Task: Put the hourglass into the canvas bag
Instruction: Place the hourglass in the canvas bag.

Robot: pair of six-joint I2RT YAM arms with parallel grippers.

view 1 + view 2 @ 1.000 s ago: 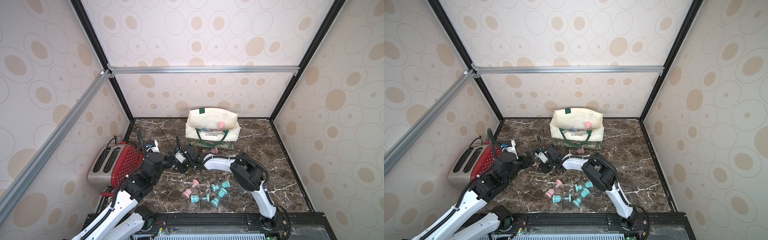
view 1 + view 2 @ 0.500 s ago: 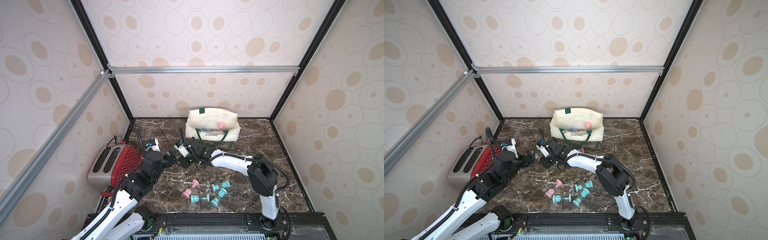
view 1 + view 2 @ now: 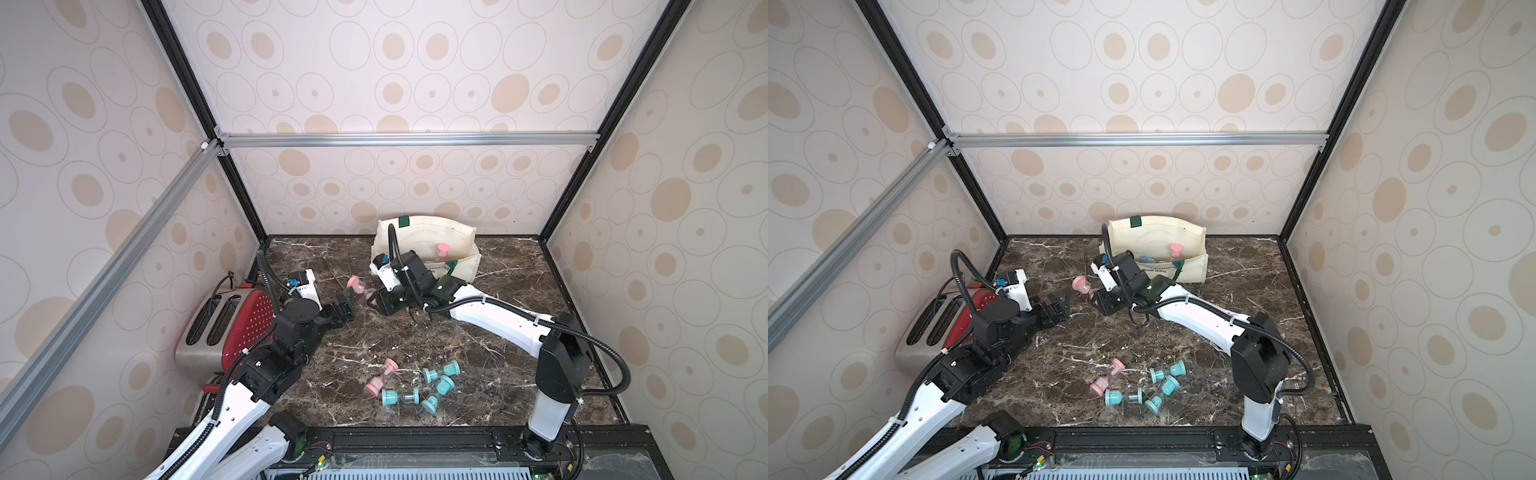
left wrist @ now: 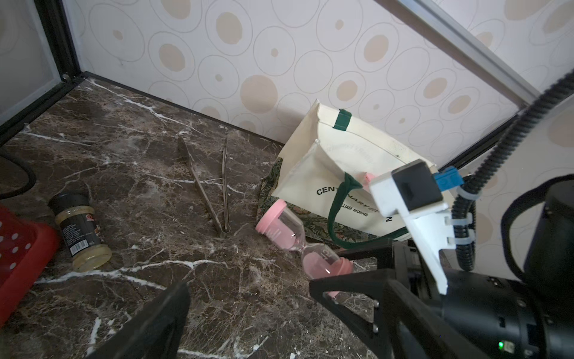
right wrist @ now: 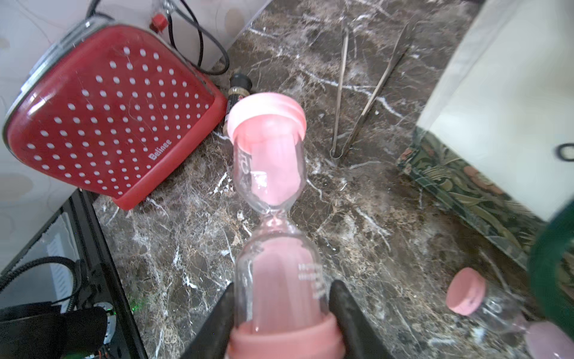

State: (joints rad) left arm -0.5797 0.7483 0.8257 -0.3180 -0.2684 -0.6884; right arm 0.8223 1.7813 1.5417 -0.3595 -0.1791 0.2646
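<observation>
Between the red toaster (image 3: 245, 324) and the canvas bag (image 3: 465, 245), the right end effector (image 5: 279, 298) is clamped on one capped end of a pink hourglass (image 3: 357, 286). The hourglass juts out tilted, apparently lifted off the tabletop (image 3: 478, 365), with its free cap pointing toward the toaster. Over the last second the right arm has stretched out: its elbow has swung toward the right side and its wrist has climbed closer to the bag. The left end effector (image 3: 344, 305) sits just beside the hourglass, jaws spread with nothing between them, and has barely moved in that time. This suggests the pickup is finished and the carry has begun. The hourglass is not yet over the bag's mouth, only near the corner on the robot's left. An upright pink hourglass (image 3: 444, 250) already stands inside the bag, and a stray pink hourglass (image 5: 484, 304) lies just before its floral base. Loose teal hourglasses (image 3: 444, 384) remain near the front edge. The dark green handle (image 4: 337, 205) drooping over the front panel could snag the approach.
</observation>
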